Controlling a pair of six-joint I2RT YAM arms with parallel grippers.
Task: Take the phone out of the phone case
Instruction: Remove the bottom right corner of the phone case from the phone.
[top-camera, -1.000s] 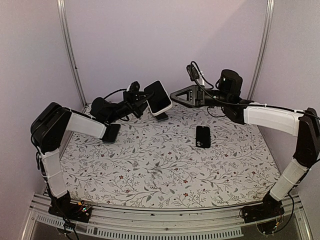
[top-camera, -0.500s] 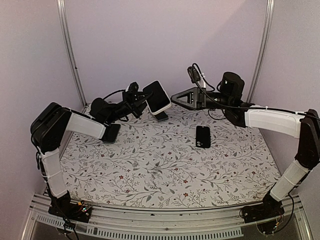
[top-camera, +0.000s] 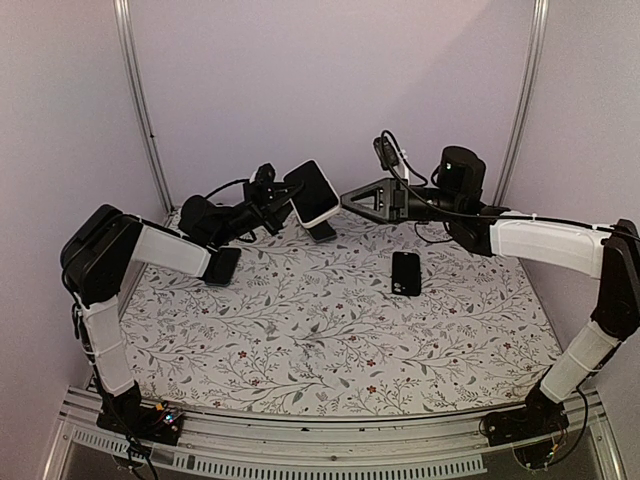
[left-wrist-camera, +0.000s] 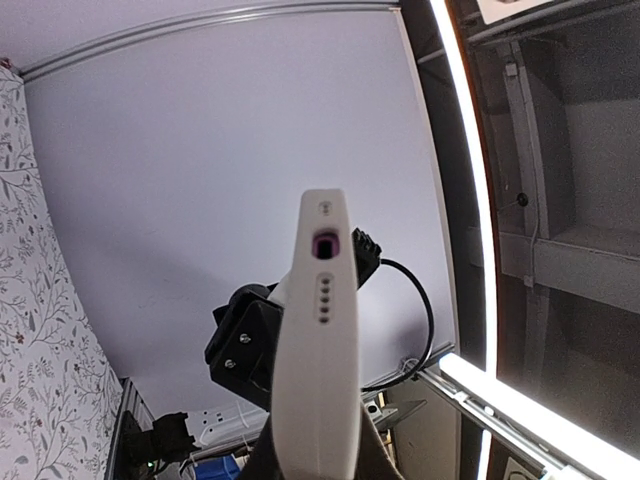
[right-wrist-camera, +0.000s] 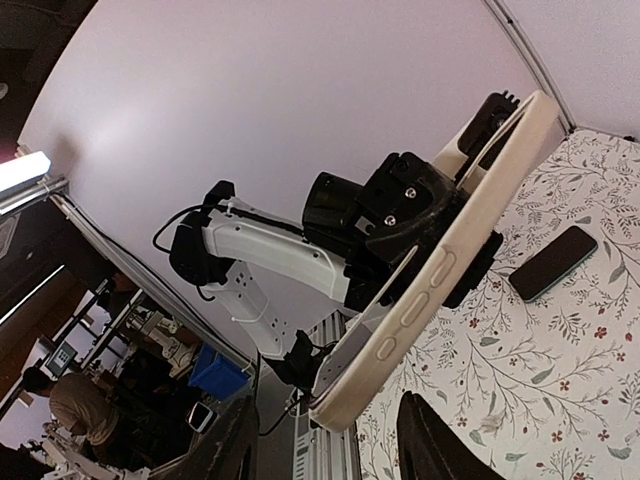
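From above: a tabletop (top-camera: 330, 330) covered in pale cloth printed with leaves and small flowers, closed in by plain lilac walls (top-camera: 330, 80), with metal rails (top-camera: 135, 100) rising at the back corners. My left claw (top-camera: 283, 205) is clamped on a cream phone case (top-camera: 313, 193), holding it in the air over the far side of the tabletop. I cannot tell whether a phone sits inside it. My right claw (top-camera: 348, 193) is level with the case, just beside its right edge, pointing at it. A black phone (top-camera: 405, 272) lies flat on the cloth to the right of centre. A second dark phone (top-camera: 222, 265) lies under my left forearm.

From my left wrist: the case's thin end faces the lens, showing a port opening and a row of small holes. This view shows a bright light strip (left-wrist-camera: 465, 180) beyond the wall.

From my right wrist: my fingers (right-wrist-camera: 430, 440) stand apart at the bottom edge, with the lower end of the case in the gap between them. I cannot tell whether they touch it. Only here do the case's side buttons show; a blue bin (right-wrist-camera: 220, 375) is in the room outside.
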